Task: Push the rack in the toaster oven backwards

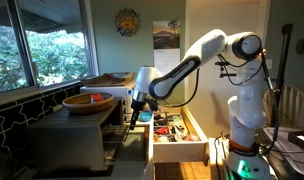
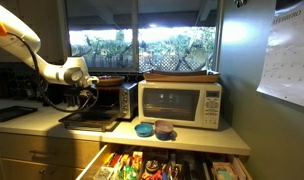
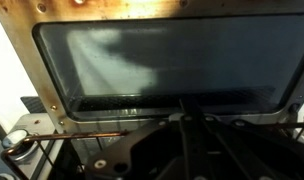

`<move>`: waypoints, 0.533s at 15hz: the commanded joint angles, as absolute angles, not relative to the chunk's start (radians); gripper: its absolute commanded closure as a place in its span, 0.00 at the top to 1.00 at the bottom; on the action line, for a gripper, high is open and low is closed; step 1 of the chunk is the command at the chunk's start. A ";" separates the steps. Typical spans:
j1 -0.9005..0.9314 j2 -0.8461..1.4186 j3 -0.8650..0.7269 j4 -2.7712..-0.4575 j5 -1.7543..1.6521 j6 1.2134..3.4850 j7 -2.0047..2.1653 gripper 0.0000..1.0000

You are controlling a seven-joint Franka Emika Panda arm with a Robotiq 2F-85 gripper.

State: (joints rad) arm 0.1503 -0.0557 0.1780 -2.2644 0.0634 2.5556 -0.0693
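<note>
The grey toaster oven stands on the counter left of a white microwave, and its door is dropped open. In an exterior view the oven is at the left. My gripper is at the oven's open front, above the door, and also shows here. In the wrist view the dark fingers meet in a point and hold nothing, just below the door's glass pane. Thin wires of the rack show dimly at the lower left. The rest of the rack is hidden in the dark.
A white microwave stands next to the oven. Two small bowls sit before it. A wooden bowl rests on the oven's top. A drawer full of utensils is pulled out below the counter.
</note>
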 commanded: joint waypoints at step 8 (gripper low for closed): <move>0.157 0.124 0.175 -2.142 -0.023 2.788 -0.142 0.00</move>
State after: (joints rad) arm 0.1527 0.0815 0.1782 -2.1851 0.0077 2.7601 -0.1277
